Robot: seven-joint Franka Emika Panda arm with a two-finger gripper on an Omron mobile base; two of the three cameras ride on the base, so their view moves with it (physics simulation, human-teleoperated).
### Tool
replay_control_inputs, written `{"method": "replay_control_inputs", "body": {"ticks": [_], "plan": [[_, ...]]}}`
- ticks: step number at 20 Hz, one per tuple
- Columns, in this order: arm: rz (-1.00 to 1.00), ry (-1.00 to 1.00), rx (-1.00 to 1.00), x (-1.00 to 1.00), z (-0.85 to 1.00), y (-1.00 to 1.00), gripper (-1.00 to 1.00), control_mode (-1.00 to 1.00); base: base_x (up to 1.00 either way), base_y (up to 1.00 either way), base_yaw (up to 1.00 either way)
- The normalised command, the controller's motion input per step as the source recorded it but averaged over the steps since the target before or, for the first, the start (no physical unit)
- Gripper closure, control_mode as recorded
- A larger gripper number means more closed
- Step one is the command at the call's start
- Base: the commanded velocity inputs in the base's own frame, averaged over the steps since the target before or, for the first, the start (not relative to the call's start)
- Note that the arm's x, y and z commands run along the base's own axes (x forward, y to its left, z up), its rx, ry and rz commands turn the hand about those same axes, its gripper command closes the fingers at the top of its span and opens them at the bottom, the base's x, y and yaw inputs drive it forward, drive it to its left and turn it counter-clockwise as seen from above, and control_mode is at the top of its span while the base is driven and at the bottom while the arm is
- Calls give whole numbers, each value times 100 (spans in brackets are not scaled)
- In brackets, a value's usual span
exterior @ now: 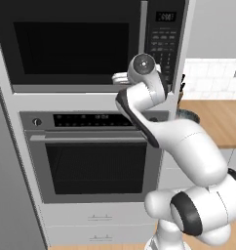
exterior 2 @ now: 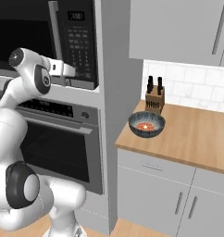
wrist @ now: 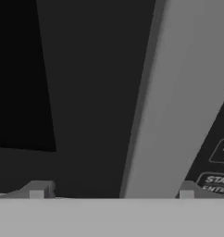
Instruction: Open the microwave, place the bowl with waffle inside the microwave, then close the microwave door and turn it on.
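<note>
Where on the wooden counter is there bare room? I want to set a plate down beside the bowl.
The counter is bare to the right of the bowl and along its front edge. The crowded part is the back left corner, where the knife block stands close behind the bowl, next to the tall cabinet side.

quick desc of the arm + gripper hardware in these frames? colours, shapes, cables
Arm: glossy white rounded links, dark grey bands at the joints, round grey cap on the wrist joint. No cables or markings visible. Gripper: two small blocky grey finger tips in the hand view.
</note>
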Motion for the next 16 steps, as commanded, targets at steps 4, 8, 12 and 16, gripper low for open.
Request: {"method": "replay_control_inputs", "body": {"ticks": [4,8,12,16], "plan": [[0,-5,-2,84,-55,11,100,-100,0,0,0],[0,-6,0,89,-56,9,100,-100,0,0,0],[6,-18,0,76,-51,69,100,-100,0,0,0],[6,-3,0,84,-36,100,100,-100,0,0,0]]}}
